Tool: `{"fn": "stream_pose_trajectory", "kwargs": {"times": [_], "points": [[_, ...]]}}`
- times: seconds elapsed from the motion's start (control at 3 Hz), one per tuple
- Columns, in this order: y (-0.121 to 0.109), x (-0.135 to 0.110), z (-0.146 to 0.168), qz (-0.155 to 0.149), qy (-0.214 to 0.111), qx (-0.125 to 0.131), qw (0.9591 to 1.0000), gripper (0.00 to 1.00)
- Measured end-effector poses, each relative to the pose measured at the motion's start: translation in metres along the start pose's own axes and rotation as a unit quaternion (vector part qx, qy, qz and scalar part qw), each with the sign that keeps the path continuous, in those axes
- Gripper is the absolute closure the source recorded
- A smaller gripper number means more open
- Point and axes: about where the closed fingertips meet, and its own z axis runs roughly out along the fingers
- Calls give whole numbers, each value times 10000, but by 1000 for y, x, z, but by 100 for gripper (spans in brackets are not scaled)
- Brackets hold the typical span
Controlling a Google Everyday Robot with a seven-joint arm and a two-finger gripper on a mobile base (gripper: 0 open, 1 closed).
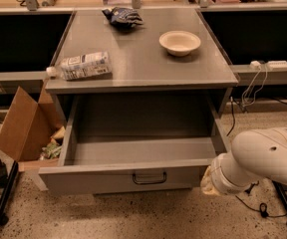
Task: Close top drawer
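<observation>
Logged wide grey metal top drawer [98,179] pulled far out beneath front edge of flat grey bench [143,63]. Found end effector [209,179] at tip of bulky white arm [265,156], low, just beside drawer's right front corner; cannot tell whether spread or pressed together. Judged closing push not yet begun. Possible faults:
- Pushing at that corner rather than near small dark bar handle [149,177], skewing and jamming the drawer.
- Slipping off the front past the right side.
- Shoving too hard, jolting cream round bowl [180,42] near bench's back right corner.
</observation>
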Motion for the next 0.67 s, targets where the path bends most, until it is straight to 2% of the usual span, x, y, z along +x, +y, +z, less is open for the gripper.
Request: {"fn": "stream_pose_trajectory", "kwargs": {"times": [0.67], "points": [[0,0,0,0,0,0,10000,28]]}}
